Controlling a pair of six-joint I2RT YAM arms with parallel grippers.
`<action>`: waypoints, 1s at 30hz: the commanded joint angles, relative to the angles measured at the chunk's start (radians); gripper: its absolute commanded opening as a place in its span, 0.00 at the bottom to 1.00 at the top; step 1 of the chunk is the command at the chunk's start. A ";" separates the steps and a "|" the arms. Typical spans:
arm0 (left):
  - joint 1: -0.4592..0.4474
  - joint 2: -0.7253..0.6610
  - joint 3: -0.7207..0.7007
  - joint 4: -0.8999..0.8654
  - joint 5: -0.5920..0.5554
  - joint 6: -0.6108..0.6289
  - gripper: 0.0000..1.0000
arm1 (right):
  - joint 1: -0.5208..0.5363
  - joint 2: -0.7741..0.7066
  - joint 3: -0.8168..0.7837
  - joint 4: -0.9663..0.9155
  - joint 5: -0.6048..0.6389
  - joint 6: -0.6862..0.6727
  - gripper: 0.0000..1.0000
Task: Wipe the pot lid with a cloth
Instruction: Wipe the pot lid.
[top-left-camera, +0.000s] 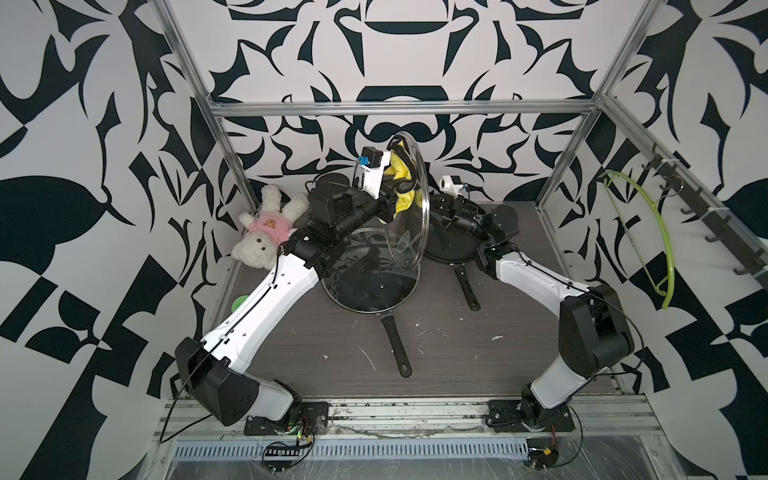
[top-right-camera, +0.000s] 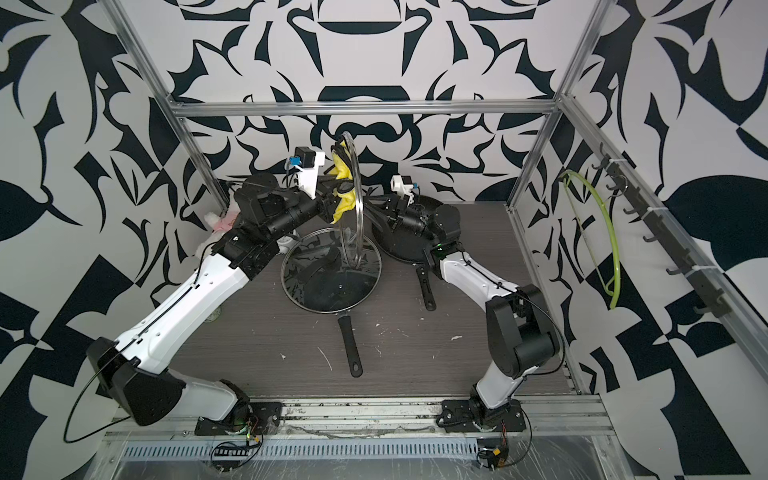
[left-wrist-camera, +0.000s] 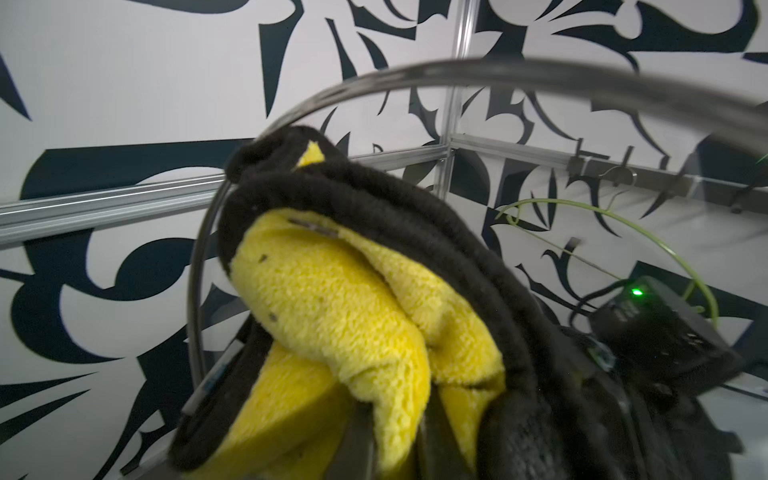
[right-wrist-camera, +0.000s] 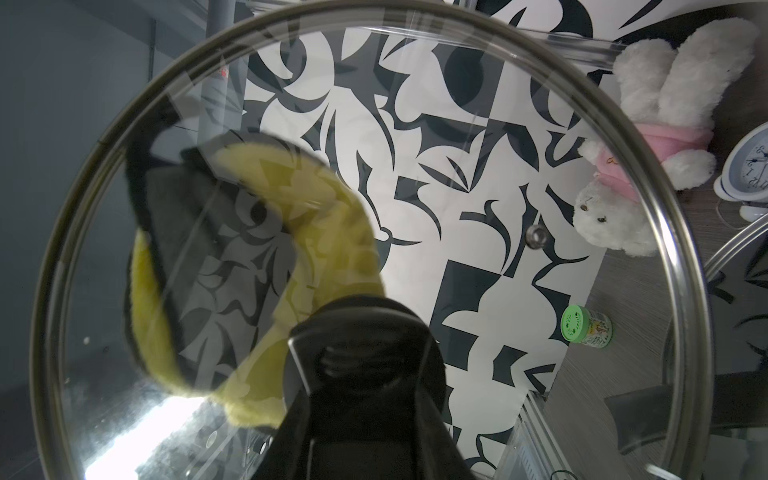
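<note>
Surface (top-left-camera: 457, 353): dark wood grain, work going on centre-back. Frying pan (top-left-camera: 395, 345) mid-surface, a second lid (top-left-camera: 374, 291) lying flat on it. Second pan (top-left-camera: 449, 249) just behind and to the right, uncovered; probably where the raised lid belongs.

Pot lid (top-left-camera: 415, 232): glass with a metal rim, lifted clear of the surface and stood on edge between the two arms. Held that way so one arm braces it while the other pushes sideways on the glass.

Teddy bear (top-left-camera: 266, 232): back-left, well apart, not involved.

Cloth (top-left-camera: 402, 195): yellow, dark trim, bunched up. It is pressed on the lid face opposite the handle, toward the upper rim. The right wrist view shows it flattened against the glass (right-wrist-camera: 324, 216).

Right pincer (right-wrist-camera: 357, 374): narrow, closed on the lid's black handle, acting as the holder.

Left pincer (top-left-camera: 392, 208): clamped tight on the cloth. The wad sticks out past the fingers, so fabric rather than metal meets the glass.

Judgement: mid-wipe, with most of that face left to cover.
</note>
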 joint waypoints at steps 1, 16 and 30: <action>0.044 0.051 0.033 0.002 0.023 0.022 0.00 | 0.022 -0.050 0.054 0.219 0.027 -0.008 0.00; 0.047 -0.037 -0.276 0.049 0.075 0.022 0.00 | 0.021 -0.007 0.141 0.188 0.031 -0.009 0.00; -0.159 -0.245 -0.480 0.071 0.082 -0.029 0.00 | 0.018 0.046 0.153 0.170 0.073 -0.008 0.00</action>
